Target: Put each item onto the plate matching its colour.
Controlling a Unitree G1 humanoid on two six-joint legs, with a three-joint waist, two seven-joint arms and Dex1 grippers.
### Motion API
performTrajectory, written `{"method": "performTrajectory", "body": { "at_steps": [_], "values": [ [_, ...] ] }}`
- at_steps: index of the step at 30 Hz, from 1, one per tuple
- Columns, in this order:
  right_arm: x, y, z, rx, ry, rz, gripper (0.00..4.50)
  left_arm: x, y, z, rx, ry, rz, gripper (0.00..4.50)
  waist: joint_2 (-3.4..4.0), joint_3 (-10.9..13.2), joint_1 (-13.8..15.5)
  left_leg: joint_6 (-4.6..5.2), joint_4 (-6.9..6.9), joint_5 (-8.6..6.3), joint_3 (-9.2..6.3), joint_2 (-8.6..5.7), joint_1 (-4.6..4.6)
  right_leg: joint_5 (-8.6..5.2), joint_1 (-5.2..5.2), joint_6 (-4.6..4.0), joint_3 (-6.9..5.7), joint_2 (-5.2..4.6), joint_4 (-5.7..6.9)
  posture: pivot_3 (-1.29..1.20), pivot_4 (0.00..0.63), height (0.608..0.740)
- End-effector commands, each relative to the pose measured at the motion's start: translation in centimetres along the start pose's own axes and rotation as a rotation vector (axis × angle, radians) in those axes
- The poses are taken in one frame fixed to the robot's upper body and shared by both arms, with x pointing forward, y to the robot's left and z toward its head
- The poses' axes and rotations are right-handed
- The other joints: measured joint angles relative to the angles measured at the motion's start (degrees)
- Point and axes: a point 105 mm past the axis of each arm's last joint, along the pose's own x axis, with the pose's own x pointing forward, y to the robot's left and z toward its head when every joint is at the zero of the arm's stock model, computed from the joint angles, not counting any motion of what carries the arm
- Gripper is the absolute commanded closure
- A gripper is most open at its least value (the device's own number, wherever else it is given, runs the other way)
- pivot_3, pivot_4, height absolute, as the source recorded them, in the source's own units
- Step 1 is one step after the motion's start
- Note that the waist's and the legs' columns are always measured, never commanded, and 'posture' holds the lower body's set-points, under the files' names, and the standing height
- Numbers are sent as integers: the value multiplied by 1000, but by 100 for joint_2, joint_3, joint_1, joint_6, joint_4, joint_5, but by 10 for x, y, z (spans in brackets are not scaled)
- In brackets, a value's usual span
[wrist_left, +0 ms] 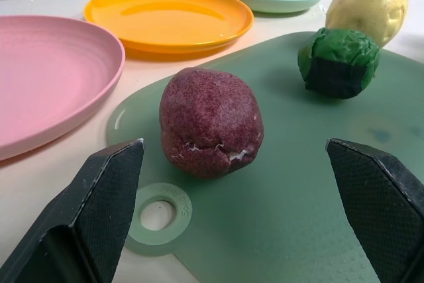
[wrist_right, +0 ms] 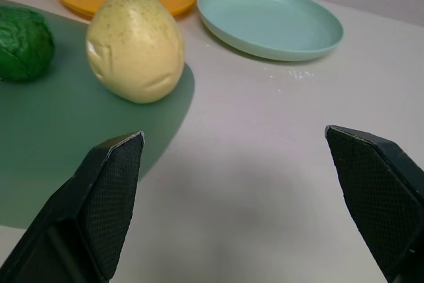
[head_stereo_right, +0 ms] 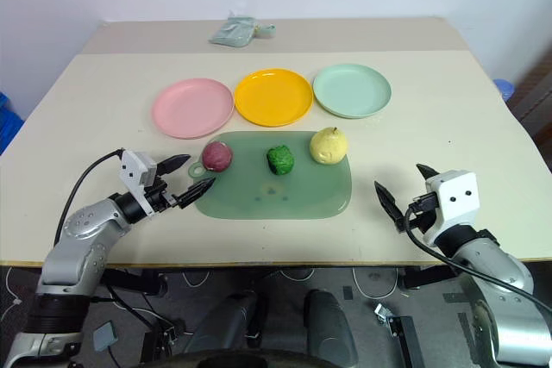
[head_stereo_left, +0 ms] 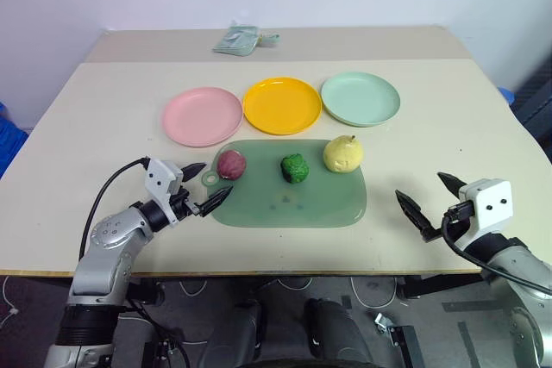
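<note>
Both grippers hang empty with fingers spread wide: the left gripper (head_stereo_left: 205, 185) sits at the board's corner, lined up on the purplish-red fruit (head_stereo_left: 231, 164), while the right gripper (head_stereo_left: 429, 201) waits off to the side, well apart from the pear (head_stereo_left: 342, 153). Nothing is sorted yet (all three toys, the green lump (head_stereo_left: 295, 168) included, lie on the green board (head_stereo_left: 285, 204)). Pink plate (head_stereo_left: 202, 115), yellow plate (head_stereo_left: 281, 105) and mint plate (head_stereo_left: 360, 98) stand bare, so I'd say every placement remains.
</note>
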Motion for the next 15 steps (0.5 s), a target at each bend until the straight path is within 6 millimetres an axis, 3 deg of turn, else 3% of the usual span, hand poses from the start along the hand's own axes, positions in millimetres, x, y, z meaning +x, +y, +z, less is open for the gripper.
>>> {"method": "performTrajectory", "body": {
  "at_steps": [1,4,8,15],
  "values": [
    [4,-1,17,-31,-80,1,36,5,3,21,27,-68,17,0,-1,0,5,0,0,0,0,0,0,0,0,0,0,0,0,0,150,740],
    [7,5,27,-18,-137,45,36,11,2,27,-2,-78,27,0,-2,1,5,0,3,0,0,0,0,0,1,1,-1,0,0,0,150,740],
    [6,27,60,56,-314,207,36,20,4,34,-103,-23,64,0,-2,2,-6,4,0,2,-1,0,0,2,0,3,-1,0,0,0,150,740],
    [12,62,66,19,-305,445,36,43,7,55,-141,-19,112,0,-6,4,-2,5,6,3,-2,-1,0,11,3,21,-6,0,0,0,150,740]
  ]
}}
